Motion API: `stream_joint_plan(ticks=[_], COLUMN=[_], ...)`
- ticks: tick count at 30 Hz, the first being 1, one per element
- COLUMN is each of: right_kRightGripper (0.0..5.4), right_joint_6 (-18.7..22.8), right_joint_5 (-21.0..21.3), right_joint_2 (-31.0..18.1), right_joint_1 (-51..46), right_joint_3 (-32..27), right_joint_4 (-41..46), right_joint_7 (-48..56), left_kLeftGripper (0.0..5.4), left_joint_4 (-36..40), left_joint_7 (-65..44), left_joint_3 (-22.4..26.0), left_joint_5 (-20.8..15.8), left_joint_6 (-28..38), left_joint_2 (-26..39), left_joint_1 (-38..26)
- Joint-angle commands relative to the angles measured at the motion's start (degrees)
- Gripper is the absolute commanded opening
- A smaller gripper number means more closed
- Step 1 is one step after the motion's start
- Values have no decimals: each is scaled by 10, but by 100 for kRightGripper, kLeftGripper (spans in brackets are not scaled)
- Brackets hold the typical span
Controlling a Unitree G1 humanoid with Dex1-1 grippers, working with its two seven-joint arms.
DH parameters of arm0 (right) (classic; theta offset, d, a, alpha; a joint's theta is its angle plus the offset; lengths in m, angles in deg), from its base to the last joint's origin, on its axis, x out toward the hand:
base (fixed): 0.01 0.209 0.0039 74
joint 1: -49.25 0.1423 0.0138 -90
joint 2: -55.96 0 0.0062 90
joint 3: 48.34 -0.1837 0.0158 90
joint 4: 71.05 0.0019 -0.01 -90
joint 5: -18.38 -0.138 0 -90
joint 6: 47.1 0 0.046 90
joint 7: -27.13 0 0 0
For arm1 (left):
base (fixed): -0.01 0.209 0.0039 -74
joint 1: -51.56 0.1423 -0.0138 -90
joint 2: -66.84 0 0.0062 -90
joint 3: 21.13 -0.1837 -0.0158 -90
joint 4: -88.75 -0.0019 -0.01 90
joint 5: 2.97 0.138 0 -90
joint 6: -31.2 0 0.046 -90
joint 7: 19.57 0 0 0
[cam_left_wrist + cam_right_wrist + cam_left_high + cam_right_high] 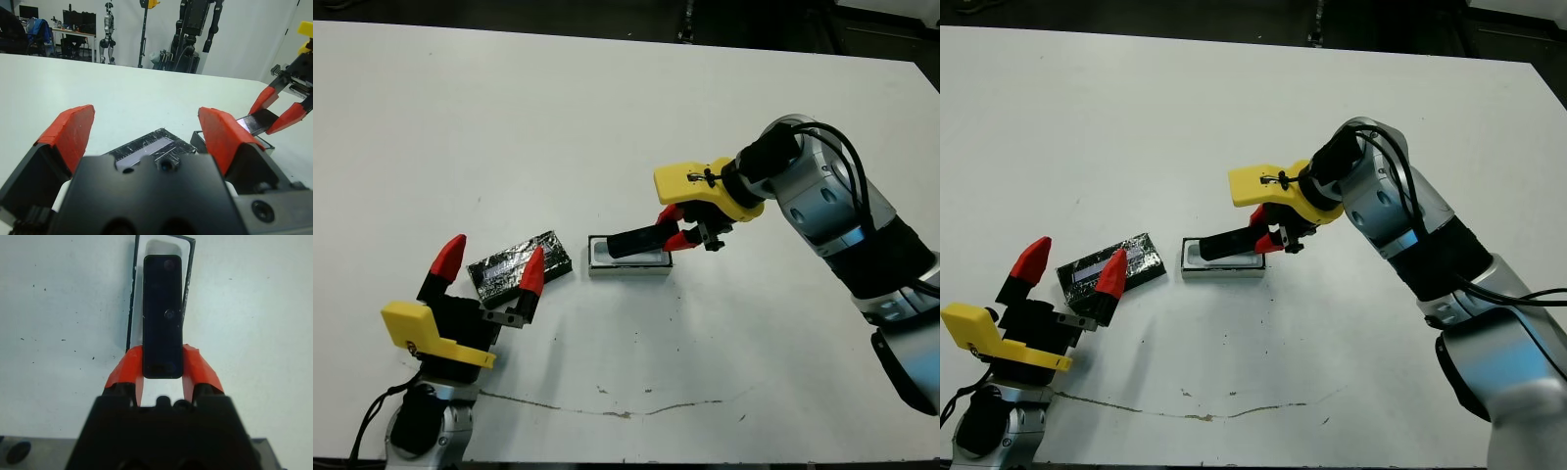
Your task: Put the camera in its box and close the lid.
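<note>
Table (460,117) is mostly bare, with the box (626,266) mid-table. Right gripper (677,227) pinches the camera (636,241) tilted over the box, so I'd level it, then lower it in. Left gripper (489,266), near the front-left corner, is spread over the lid (509,262).

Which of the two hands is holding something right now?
The right hand: it grips the camera above the box. The left hand is open beside the lid, holding nothing.

right arm reaching in, right gripper (678,228) fingers pinched closed, left gripper (489,269) fingers spread, pointing up
</note>
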State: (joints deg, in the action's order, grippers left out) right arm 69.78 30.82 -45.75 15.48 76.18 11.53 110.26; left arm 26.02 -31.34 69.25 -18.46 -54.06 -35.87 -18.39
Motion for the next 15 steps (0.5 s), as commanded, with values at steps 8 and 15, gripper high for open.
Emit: stream_joint_plan(ticks=[8,15], right_kRightGripper=[166,166], right_joint_6=[-5,-26], right_joint_5=[33,28], right_joint_2=[-7,-4], right_joint_1=[-7,-10], right_joint_3=[11,15], right_joint_4=[-2,-12], right_joint_7=[-29,-24], left_kLeftGripper=[540,540], left_joint_4=[-6,-4], left_joint_7=[1,2], left_joint_3=[-2,-3], left_joint_5=[6,2], left_joint_6=[5,0], left_joint_2=[-1,-2], left_joint_1=[7,5])
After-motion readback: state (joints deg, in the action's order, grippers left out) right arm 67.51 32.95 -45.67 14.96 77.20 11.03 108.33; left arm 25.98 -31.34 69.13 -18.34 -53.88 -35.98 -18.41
